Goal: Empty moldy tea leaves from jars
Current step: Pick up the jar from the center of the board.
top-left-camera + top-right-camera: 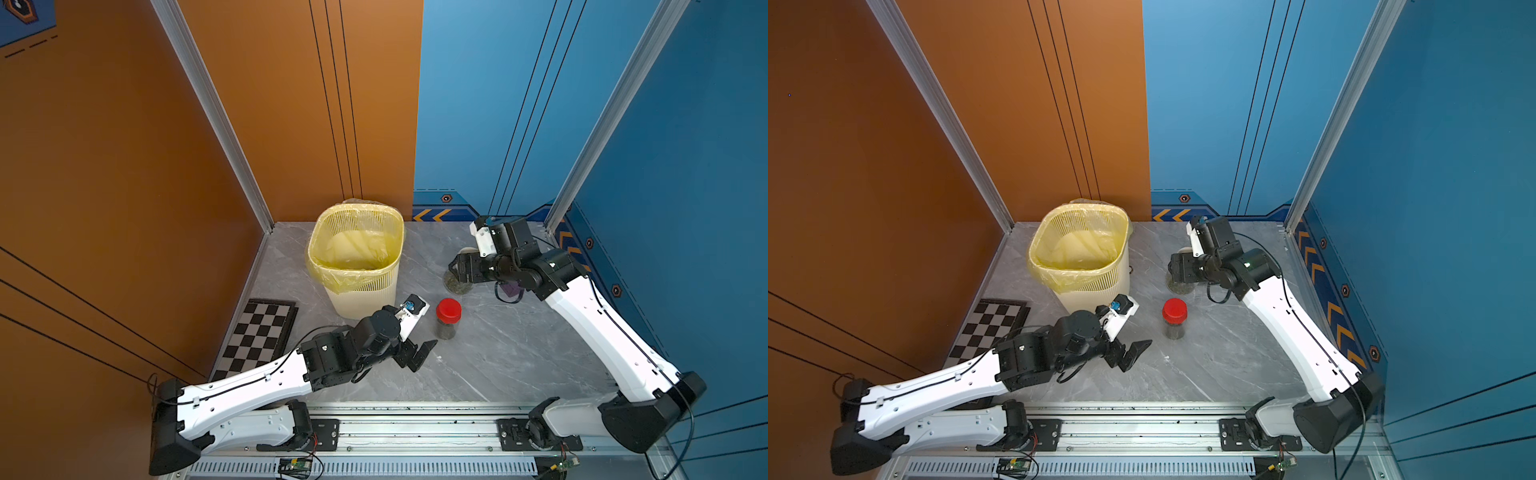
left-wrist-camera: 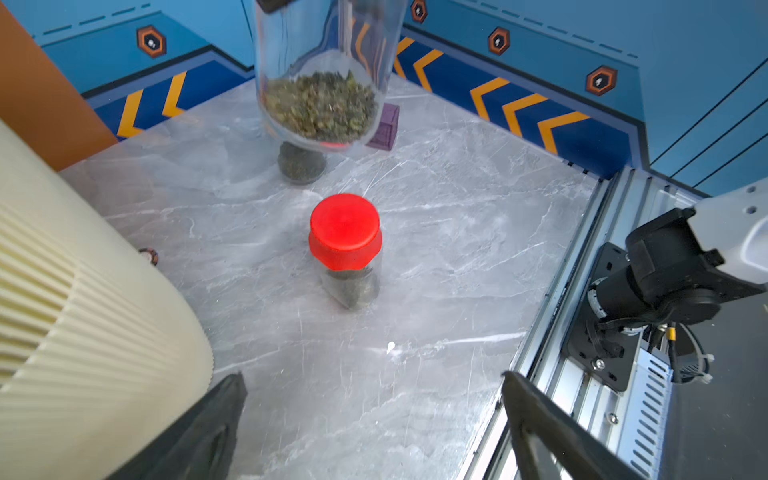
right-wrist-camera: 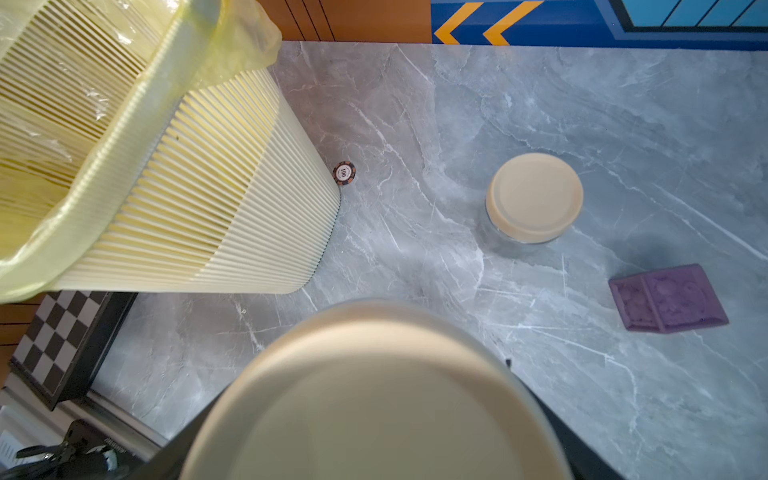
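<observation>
Holding stage, first jar: the right gripper (image 1: 456, 269) is clamped on a small clear glass jar with a beige round lid (image 2: 322, 62). The jar looks lifted clear of the grey marble-look table (image 1: 519, 332) and tilted. Dark green-brown loose tea leaves (image 2: 320, 106) sit in its bottom. The lid is on, so nothing is emptied yet. I can't tell whether the grip is on the lid or the neck.

The left gripper (image 1: 419, 354) is spread wide and empty, hovering just in front of the cream slatted plastic bin with yellow bag (image 1: 361, 297). No leaves are visible in the bag.

A second beige-lidded glass jar (image 3: 534, 197) and a red-lidded glass jar (image 1: 448, 318) stand closed on the table, and the red one has leaves inside.

Next move, my read: bring the held jar to the left gripper for a counter-hold, twist the lid off, then tip over the bin. It needs a firm hold because glass is slick.
</observation>
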Controlling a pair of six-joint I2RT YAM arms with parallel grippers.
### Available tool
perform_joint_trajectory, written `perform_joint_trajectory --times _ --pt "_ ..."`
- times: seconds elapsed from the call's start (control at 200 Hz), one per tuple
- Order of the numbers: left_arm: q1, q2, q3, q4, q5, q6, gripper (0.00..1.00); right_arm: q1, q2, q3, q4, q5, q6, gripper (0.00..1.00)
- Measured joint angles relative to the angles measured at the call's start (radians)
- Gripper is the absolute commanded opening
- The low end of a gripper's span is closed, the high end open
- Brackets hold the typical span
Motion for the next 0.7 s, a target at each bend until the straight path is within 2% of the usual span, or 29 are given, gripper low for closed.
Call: perform_joint_trajectory --times 0.155,0.335,0.701 --pt "0.003 0.057 0.008 0.09 0.05 0.059 0.98 0.0 -0.078 -0.066 -0.014 -0.039 0.019 0.46" --pt "0.032 0.121 0.013 0.172 0.113 0.119 0.98 -0.011 -0.099 -0.085 -0.025 -0.1 0.047 0.46" --pt "0.175 0.216 0.033 0.311 0.294 0.167 0.97 -0.073 -0.115 -0.085 -0.024 -0.274 0.113 0.46"
